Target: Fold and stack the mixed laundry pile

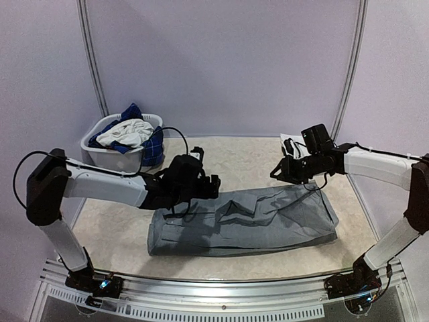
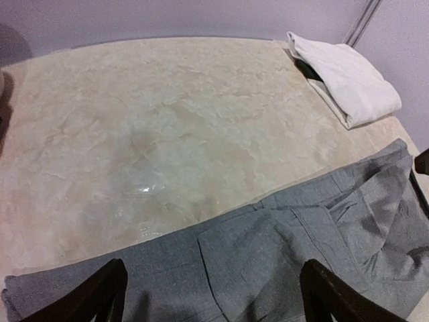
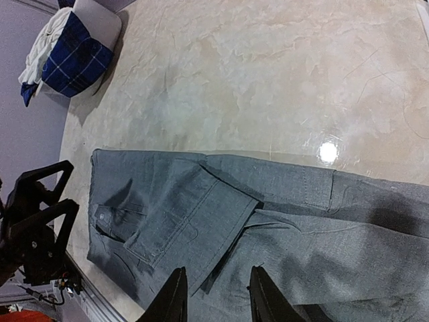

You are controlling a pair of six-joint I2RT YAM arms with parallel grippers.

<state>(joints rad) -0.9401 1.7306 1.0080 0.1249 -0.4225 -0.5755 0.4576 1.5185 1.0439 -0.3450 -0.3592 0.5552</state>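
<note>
Table: we see a beige marbled tabletop point(image 2: 167, 134), glossy, with light glinting off it.
Grey piece: a grey woven cloth garment point(image 1: 248, 221) lies flat across the near middle of the table. It is folded into a long band, with loose creases on its right half.
Left claw: the left gripper point(image 2: 213, 268) hovers over the upper left edge of the grey piece, its two black fingers point(image 2: 100, 295) spread wide apart.
Right claw: the right gripper point(image 3: 216, 272) hangs above the right part of the grey piece. Its fingers stand a narrow gap apart, and grey cloth shows through the gap.
Folded piece: a folded white cloth garment point(image 2: 348, 80) with a dark green edge sits at the far right of the table, apart from the grey one.
Basket: a white plastic oval basket point(image 1: 97, 155) stands at the far left corner. It holds white cloth point(image 1: 127, 134) and blue plaid cloth point(image 1: 154, 144), and the plaid hangs over its rim.
</note>
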